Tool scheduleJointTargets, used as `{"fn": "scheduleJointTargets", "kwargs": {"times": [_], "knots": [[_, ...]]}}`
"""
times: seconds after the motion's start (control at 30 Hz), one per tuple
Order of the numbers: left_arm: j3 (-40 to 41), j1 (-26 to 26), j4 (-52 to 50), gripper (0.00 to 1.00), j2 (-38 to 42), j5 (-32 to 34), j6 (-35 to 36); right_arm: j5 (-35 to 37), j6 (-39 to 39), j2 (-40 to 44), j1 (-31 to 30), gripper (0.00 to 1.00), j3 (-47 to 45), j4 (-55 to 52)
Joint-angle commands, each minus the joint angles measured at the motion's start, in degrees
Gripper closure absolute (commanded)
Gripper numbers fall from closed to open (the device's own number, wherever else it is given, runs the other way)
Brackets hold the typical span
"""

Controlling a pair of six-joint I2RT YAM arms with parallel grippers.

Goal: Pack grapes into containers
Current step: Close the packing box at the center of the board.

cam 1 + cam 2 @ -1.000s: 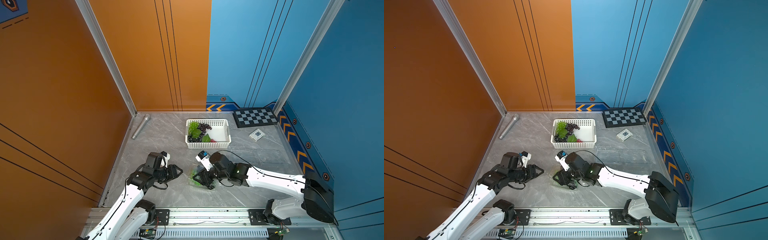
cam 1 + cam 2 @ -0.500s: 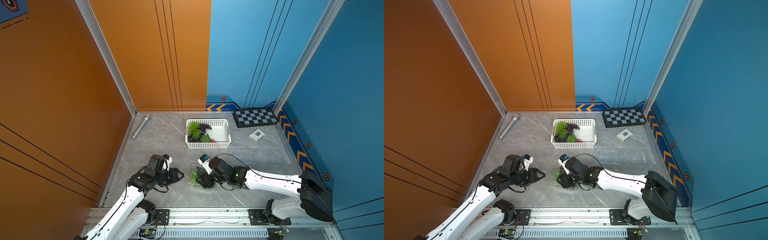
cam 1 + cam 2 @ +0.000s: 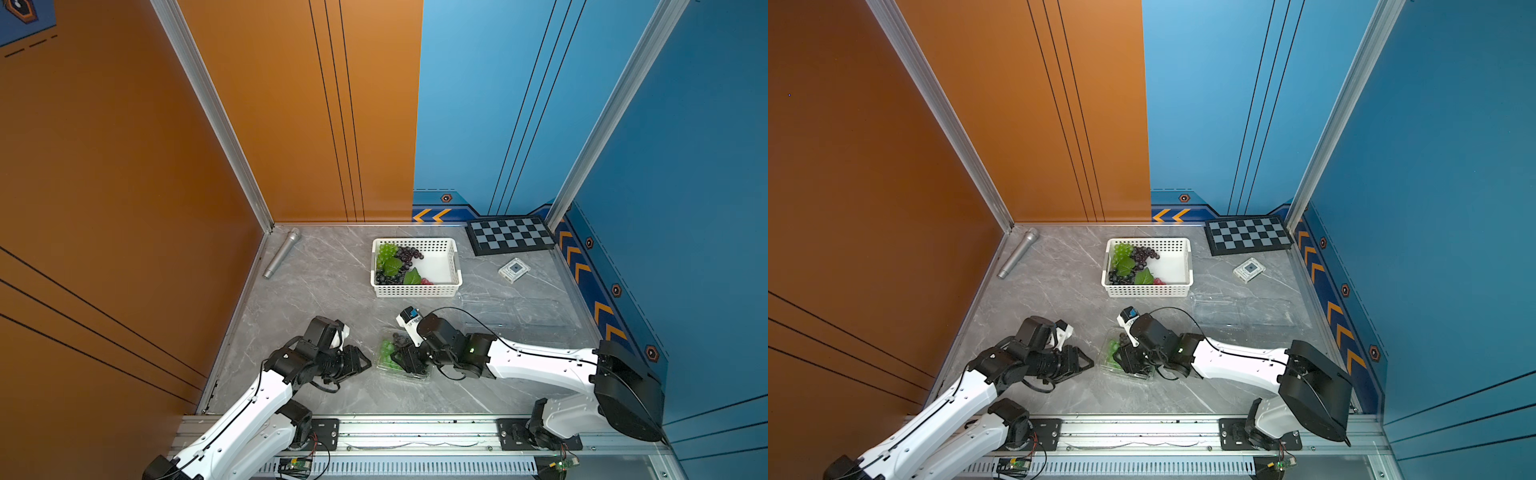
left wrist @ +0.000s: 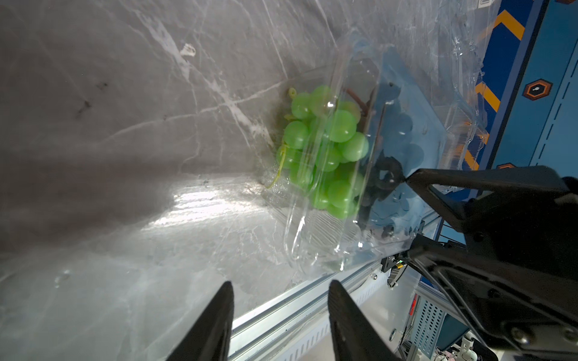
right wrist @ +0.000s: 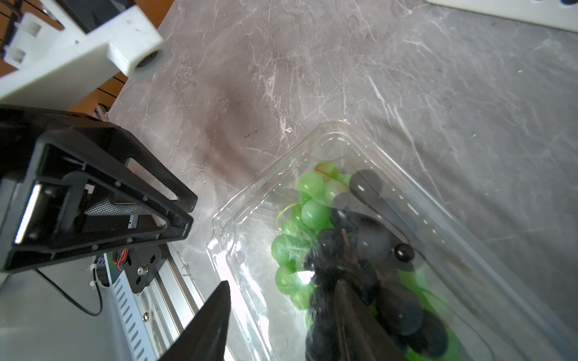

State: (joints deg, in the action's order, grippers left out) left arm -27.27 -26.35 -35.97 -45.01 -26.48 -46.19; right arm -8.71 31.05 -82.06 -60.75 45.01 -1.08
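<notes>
Two bunches lie in the container (image 3: 415, 376) at the front middle of the table (image 3: 316, 282) in both top views: a green bunch (image 3: 386, 351) and a dark bunch (image 3: 397, 338), the latter partly under the right gripper (image 3: 399, 358), which hangs low over the box. The left gripper (image 3: 368, 362) sits just beside the container, apparently not touching it. More grapes (image 3: 395, 266) sit in the white basket (image 3: 415, 291) further back, and spare clear boxes (image 3: 519, 316) lie on the robot's right. Left wrist view: left gripper (image 4: 280, 286) jaws moderately apart, nothing between them, aimed at the container (image 4: 300, 243). A tilted clear lid (image 4: 406, 125) stands over the green bunch (image 4: 328, 150). Right wrist view: right gripper (image 5: 281, 283) jaws part-way apart, one finger outside the container (image 5: 237, 203), the other seen through plastic against the dark bunch (image 5: 391, 306) — nothing plainly pinched. Judgement: this box is being filled or settled, lid not yet shut. The next move likely calls for the right gripper to clear the berries without dragging them out. Then the lid needs pressing down while the left gripper steadies the box — light, slippery plastic.
</notes>
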Motion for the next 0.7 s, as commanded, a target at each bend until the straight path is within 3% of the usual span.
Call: {"fn": "scheduleJointTargets", "kwargs": {"times": [0.0, 0.4, 0.67], "knots": [[-0.1, -0.8, -0.5, 0.5, -0.5, -0.8, -1.2, 1.1, 1.4, -1.8, 0.2, 0.46, -1.8, -0.9], [4.8, -1.8, 10.8, 0.58, -3.9, -3.0, -7.9, 1.1, 1.9, -2.6, 0.0, 0.47, -1.9, -0.9], [8.3, -1.8, 17.1, 0.64, -2.1, -1.3, -14.4, 1.1, 1.9, -2.4, -0.1, 0.47, -2.0, -0.9]]}}
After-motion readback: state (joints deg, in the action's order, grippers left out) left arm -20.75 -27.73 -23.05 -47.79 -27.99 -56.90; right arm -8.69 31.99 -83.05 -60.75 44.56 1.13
